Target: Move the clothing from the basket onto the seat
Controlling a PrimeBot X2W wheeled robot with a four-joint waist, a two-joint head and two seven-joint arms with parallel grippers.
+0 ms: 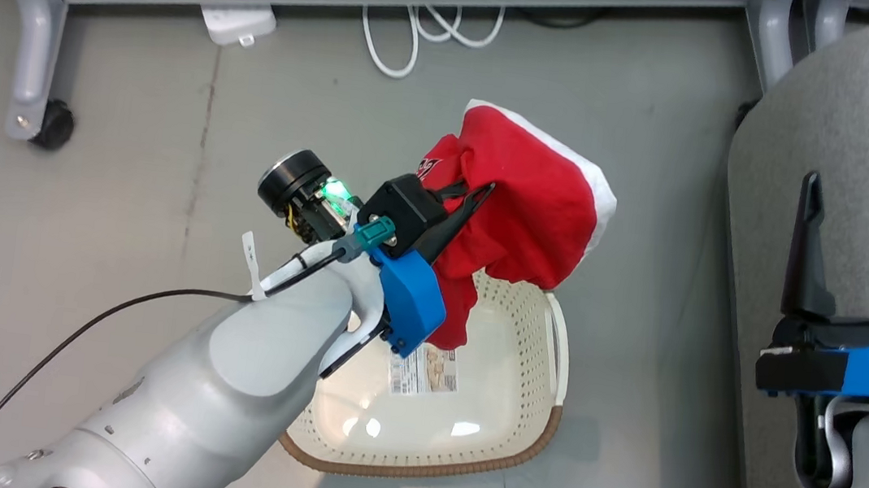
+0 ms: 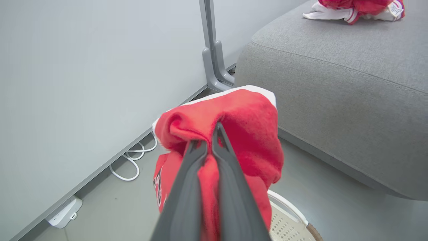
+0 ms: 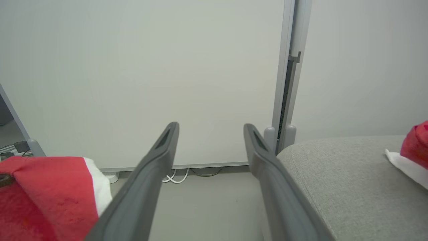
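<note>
On the head view, my left end effector (image 1: 481, 192) is clenched on a red garment (image 1: 529, 206) with a white edge. The cloth is bunched around the fingers and hangs in the air over the far side of the basket (image 1: 458, 464). The basket stands on the grey floor (image 1: 120, 200), and a printed label (image 1: 424, 370) lies on its cream bottom. My right end effector (image 1: 848, 189) is released, jaws spread, and hovers over the near edge of the grey seat (image 1: 851, 103) to the right. A white cable (image 1: 418, 29) loops on the floor by the partition panel.

On the left wrist view, both fingers (image 2: 187, 187) pinch a fold of the red garment (image 2: 247, 134). A corner of the basket (image 2: 287, 224) shows below it. The seat (image 2: 334, 83) lies beyond, with a second red garment (image 2: 357, 6) with white trim lying on its top.

On the right wrist view, the fingers (image 3: 147, 187) stand wide apart with nothing between them. The held garment (image 3: 50, 194) is at the lower left and the seat (image 3: 334, 174) at the right. The second garment (image 3: 414, 144) lies on the seat's far right.
</note>
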